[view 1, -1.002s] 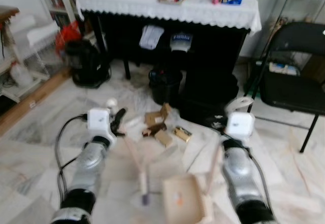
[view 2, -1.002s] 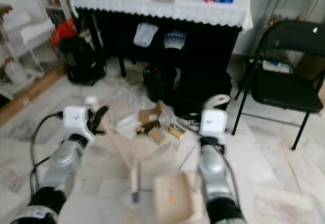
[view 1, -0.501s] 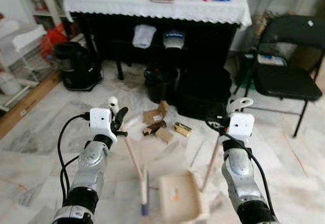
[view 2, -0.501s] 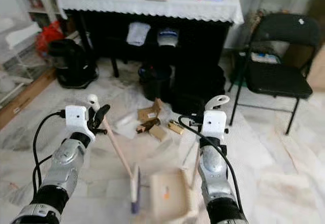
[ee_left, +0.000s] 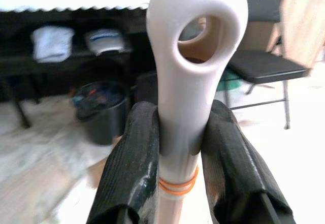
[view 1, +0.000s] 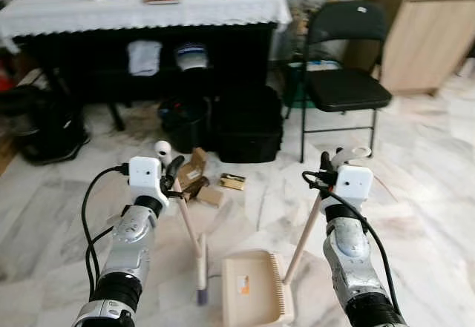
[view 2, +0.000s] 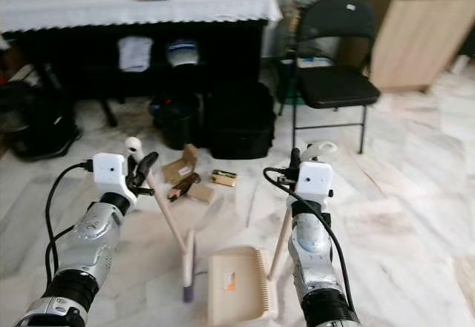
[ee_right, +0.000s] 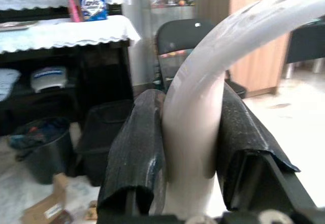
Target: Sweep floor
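The left gripper (view 1: pixel 172 177) clamps the pale long-handled broom (view 1: pixel 190 227), angled down toward the dustpan; the right gripper (view 1: pixel 326 170) grips the beige plastic dustpan (view 1: pixel 251 299), flat for catching.

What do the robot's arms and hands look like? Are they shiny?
Yes, both arms are shiny silver metal with black bands lower down. Each wrist has a white boxy block. The left gripper and right gripper each have two long black fingers. Black cables loop beside each arm.

camera swung right: chair (view 1: pixel 343 82) now mid-frame, cabinet (view 1: pixel 430 30) in view; boxes (view 1: pixel 199 181) shifted left.
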Controlling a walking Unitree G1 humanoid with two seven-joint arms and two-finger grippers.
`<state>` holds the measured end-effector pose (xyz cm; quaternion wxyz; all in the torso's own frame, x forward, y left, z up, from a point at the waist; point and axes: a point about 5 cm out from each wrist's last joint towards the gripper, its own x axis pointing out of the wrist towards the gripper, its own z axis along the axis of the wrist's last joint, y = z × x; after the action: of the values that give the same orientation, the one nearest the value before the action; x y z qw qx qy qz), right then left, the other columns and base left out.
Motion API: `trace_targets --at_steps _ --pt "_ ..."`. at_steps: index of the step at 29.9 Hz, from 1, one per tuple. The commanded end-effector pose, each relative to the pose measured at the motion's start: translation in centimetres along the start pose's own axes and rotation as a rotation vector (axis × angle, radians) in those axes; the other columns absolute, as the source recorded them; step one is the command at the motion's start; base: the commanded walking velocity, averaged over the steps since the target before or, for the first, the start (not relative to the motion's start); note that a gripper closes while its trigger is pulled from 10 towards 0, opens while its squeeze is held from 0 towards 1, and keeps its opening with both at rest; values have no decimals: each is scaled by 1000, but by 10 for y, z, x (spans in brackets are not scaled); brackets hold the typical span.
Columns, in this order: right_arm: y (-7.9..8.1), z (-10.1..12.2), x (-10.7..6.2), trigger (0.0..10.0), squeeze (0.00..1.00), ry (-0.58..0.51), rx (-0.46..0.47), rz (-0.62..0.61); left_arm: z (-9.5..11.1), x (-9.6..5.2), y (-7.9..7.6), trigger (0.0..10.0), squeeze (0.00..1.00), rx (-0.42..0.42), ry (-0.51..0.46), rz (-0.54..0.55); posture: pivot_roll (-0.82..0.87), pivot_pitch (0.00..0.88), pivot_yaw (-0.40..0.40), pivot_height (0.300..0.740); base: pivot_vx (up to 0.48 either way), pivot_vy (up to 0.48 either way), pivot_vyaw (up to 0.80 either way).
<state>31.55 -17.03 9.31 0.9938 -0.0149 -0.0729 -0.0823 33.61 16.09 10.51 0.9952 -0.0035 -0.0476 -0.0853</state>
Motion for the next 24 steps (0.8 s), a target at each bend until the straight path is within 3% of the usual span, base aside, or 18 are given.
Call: trace_targets --at_steps 1,5,20,24 --pt "6 9 4 10000 0 -47 -12 25 7 1 7 10000 0 6 -32 17 -94 0 36 740 0 0 0" --pt "7 10 4 10000 0 -49 -13 25 7 1 7 10000 0 3 -32 16 -95 0 37 740 0 68 0" --pt "7 10 4 10000 0 -53 -11 25 8 1 7 10000 0 4 -35 13 -94 0 37 740 0 380 0" --pt "7 10 4 10000 0 -52 -11 24 8 1 6 10000 0 7 -40 10 -93 0 37 740 0 0 0"
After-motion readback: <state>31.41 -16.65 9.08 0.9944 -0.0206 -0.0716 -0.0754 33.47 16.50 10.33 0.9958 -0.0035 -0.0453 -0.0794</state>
